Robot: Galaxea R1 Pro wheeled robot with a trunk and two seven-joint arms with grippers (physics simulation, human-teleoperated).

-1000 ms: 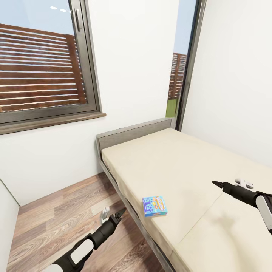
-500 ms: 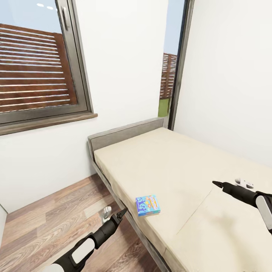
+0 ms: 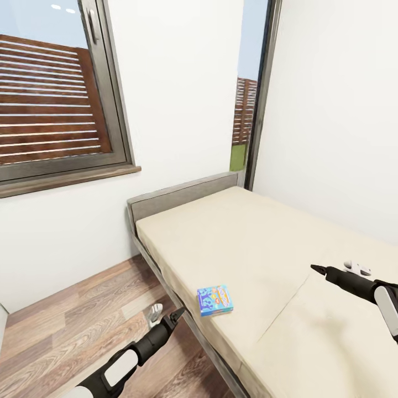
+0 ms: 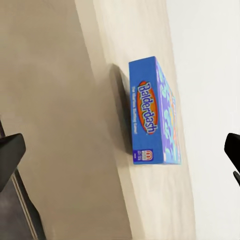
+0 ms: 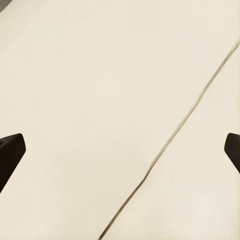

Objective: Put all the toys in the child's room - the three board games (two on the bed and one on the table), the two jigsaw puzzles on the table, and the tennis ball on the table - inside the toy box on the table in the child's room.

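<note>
Since the small flat blue printed game box (image 3: 215, 300) lay ahead of the left gripper (image 3: 165, 315), both grippers, the right gripper (image 3: 335, 270) included, were held apart and empty, presumably ready for a grasp.

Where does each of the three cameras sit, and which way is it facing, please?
Head view: high on the robot, looking down over the bed and blue game box; both arms show, left gripper, right gripper.
Left wrist view: by the left jaws, facing the blue game box; dark fingertips show.
Right wrist view: facing bare mattress; fingertips show.
Head and left wrist views share the game box.
</note>
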